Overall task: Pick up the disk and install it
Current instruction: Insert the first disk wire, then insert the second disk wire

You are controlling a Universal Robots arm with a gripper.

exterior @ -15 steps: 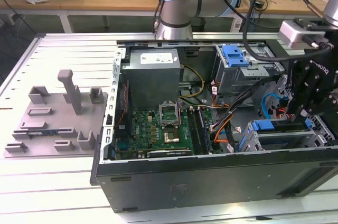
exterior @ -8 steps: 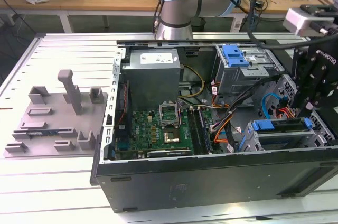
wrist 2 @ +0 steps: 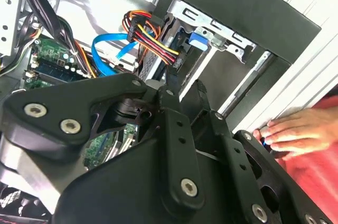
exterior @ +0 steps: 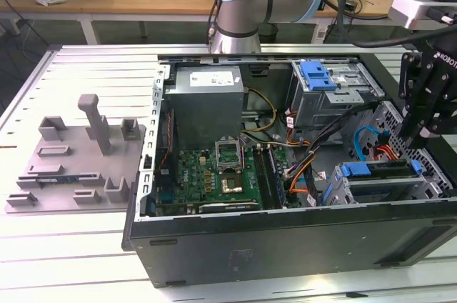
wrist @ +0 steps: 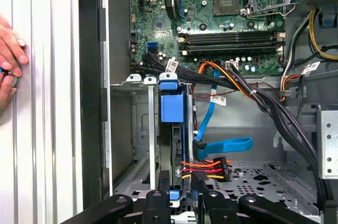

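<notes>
Disk (wrist: 172, 145) seated in cage, hand (exterior: 420, 138) above

Blue disk carrier (wrist: 172, 109), black gripper (exterior: 427, 130), green mobo (exterior: 214, 171).

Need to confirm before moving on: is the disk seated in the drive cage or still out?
In. The disk stands edge-on inside the drive cage, with cables plugged into its end.
</notes>
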